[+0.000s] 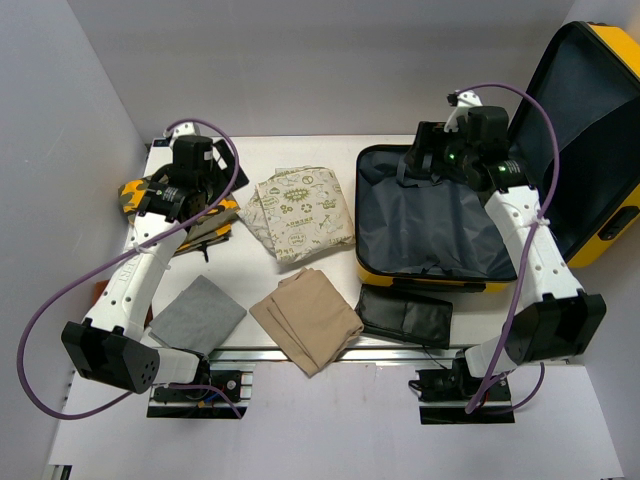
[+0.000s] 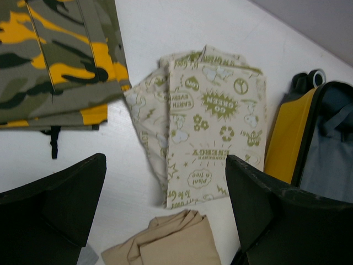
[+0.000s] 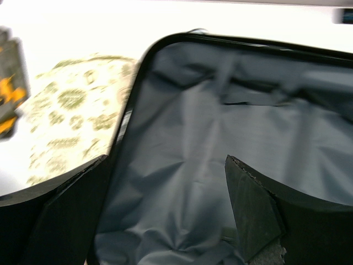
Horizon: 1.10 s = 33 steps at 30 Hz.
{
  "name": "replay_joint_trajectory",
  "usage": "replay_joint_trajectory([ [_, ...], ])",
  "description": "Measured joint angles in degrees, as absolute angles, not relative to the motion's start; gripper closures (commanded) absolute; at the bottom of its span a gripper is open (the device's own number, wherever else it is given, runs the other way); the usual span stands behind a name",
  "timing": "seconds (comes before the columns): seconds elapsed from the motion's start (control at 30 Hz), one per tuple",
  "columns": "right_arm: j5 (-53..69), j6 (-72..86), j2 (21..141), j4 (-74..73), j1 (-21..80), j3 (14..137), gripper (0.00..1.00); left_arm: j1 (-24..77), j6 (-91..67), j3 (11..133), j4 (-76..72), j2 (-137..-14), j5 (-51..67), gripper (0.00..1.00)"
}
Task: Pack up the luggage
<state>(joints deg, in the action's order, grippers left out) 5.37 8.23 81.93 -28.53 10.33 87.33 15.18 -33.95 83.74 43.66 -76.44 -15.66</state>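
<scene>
The luggage (image 1: 430,235) lies open at the right of the table, a yellow shell with dark grey lining (image 3: 220,149) and its lid (image 1: 590,130) standing up on the right. My right gripper (image 1: 420,165) hangs open over the far left part of the lining, with nothing between its fingers (image 3: 253,215). My left gripper (image 1: 190,205) is open and empty at the back left, above the white table beside a camouflage garment (image 2: 55,55). In the left wrist view a cream printed cloth (image 2: 215,127) lies ahead, and a tan folded garment (image 2: 165,243) sits low between the fingers (image 2: 55,210).
A grey cloth (image 1: 198,312), the tan garment (image 1: 305,318) and a flat black pouch (image 1: 405,315) line the table's near edge. The cream cloth (image 1: 300,215) lies left of the luggage. Grey walls close in the back and left sides.
</scene>
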Motion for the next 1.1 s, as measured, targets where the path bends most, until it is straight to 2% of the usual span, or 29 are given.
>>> replay_joint_trajectory([
  [0.17, 11.7, 5.8, 87.6, -28.2, 13.5, 92.6, 0.11, 15.2, -35.5, 77.6, 43.4, -76.2, -12.9, 0.02],
  [0.3, 10.3, 1.7, 93.3, -27.7, 20.4, 97.5, 0.11, 15.2, -36.5, 74.2, 41.9, -78.1, -9.8, 0.02],
  [0.47, 7.6, -1.4, 107.3, -29.0, 29.0, 109.7, 0.11, 15.4, -37.1, 70.2, 37.6, -84.1, -4.2, 0.02],
  [0.67, -1.0, -1.7, 126.6, -32.6, 34.2, 125.4, 0.11, 15.4, -38.2, 68.1, 34.2, -94.0, -0.1, 0.02],
  [0.87, -10.4, 1.3, 135.4, -33.3, 36.5, 125.8, 0.11, 15.5, -39.0, 67.5, 30.2, -101.2, 1.7, 0.02],
  [1.1, -13.9, 6.5, 137.6, -33.2, 36.3, 125.8, 0.11, 14.8, -39.5, 69.5, 25.2, -107.2, 4.3, 0.02],
])
